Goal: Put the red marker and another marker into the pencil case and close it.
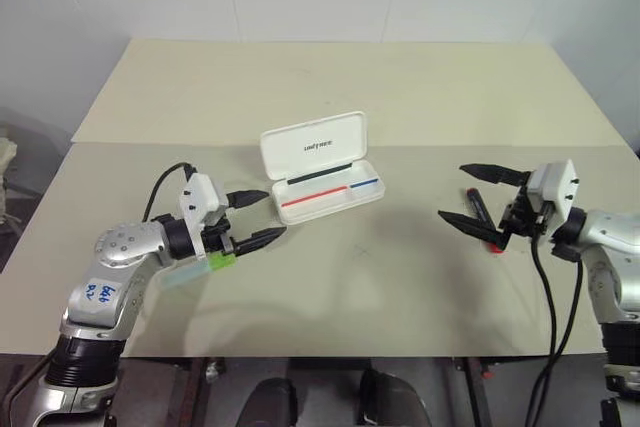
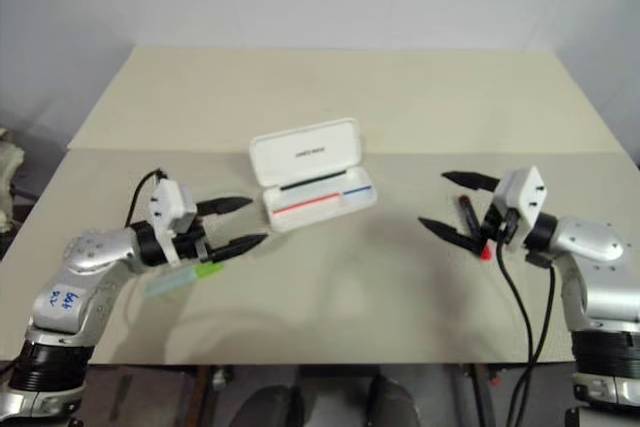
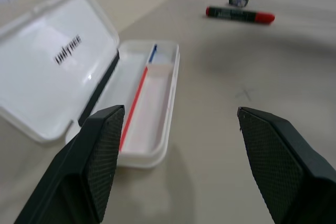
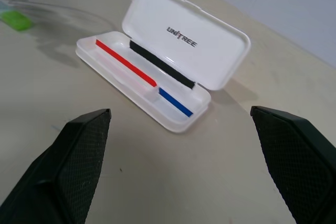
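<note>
The white pencil case (image 1: 322, 169) lies open in the middle of the table, its lid tilted back and red and blue stripes showing inside. My left gripper (image 1: 276, 213) hovers open just left of the case with nothing between its fingers. Under that hand lies the mint highlighter with its lime-green cap (image 1: 222, 263), partly hidden by the gripper. My right gripper (image 1: 451, 191) is open and empty, pointing toward the case from the right. Beneath it the red marker (image 1: 482, 219) rests on the table, and it is seen whole in the left wrist view (image 3: 239, 14).
The beige table (image 1: 380, 277) has a seam across it behind the case, with a second table section (image 1: 340, 77) reaching to the white wall. Black cables hang from both wrists. The front edge runs close below both arms.
</note>
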{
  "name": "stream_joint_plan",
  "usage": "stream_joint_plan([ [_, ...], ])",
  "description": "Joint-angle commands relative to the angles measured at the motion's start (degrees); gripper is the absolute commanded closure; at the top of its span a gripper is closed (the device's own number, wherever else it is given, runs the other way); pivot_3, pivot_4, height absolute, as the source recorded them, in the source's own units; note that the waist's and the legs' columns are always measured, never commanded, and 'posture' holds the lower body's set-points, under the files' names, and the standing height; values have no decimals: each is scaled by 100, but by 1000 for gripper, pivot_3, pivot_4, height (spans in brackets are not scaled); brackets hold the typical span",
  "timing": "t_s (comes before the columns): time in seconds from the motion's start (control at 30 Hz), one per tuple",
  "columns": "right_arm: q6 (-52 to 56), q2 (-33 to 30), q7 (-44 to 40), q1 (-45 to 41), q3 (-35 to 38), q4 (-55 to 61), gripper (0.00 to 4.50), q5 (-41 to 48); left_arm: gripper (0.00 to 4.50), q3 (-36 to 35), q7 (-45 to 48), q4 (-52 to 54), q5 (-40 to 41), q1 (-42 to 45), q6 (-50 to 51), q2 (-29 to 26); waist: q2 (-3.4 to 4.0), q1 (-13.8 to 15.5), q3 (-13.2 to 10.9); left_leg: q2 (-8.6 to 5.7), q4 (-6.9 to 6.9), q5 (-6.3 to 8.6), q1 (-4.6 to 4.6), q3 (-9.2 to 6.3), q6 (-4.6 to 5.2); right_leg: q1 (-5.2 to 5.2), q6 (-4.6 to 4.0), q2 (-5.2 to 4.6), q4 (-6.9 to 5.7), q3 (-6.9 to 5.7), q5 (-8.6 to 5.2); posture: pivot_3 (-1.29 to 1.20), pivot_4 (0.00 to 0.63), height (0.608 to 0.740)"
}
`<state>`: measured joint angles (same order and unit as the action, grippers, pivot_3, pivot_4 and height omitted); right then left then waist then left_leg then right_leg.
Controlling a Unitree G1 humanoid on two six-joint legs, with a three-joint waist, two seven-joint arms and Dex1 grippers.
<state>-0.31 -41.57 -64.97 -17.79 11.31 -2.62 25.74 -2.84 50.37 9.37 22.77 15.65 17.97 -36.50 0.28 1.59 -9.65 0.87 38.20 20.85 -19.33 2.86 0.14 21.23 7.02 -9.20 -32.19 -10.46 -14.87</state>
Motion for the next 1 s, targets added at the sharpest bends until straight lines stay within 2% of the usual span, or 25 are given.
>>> stream_joint_plan([
  [0.03, 14, 139, 113, 11, 7, 410, 0, 156, 881, 459, 42, -349, -428, 564, -56, 32, -4, 29, -2, -2, 2, 0, 0, -1, 0, -1, 0, 0, -2, -1, 0, 0, 150, 740],
  [0.23, 22, 320, 306, 233, -48, 756, 0, 120, 881, 687, 63, -918, -693, 1058, -173, 200, -7, -17, -3, -2, -1, 0, -1, 10, 0, 10, 1, 1, -8, 6, 0, 0, 150, 740],
  [0.37, 4, 365, 386, 328, -45, 852, 0, 125, 2112, 782, 228, -1097, -759, 1182, -259, 271, -7, -21, -3, -1, -3, 0, -4, 17, 0, 17, 1, 2, -11, 7, 0, 0, 150, 740],
  [0.8, 64, 342, 498, 583, 23, 1163, 0, 222, 2112, 1379, 221, -1536, -1360, 1685, 133, 445, -19, -13, -10, 0, 6, 0, 1, 22, 1, 18, 1, 2, -23, 19, 0, 0, 150, 740],
  [1.0, 351, -44, 85, 751, 69, 1276, 0, 428, 2112, 1550, 300, -1824, -1548, 1952, 234, 516, -21, -11, -10, -2, 7, 0, 0, 27, 1, 18, 1, 2, -22, 23, 0, 0, 150, 740],
])
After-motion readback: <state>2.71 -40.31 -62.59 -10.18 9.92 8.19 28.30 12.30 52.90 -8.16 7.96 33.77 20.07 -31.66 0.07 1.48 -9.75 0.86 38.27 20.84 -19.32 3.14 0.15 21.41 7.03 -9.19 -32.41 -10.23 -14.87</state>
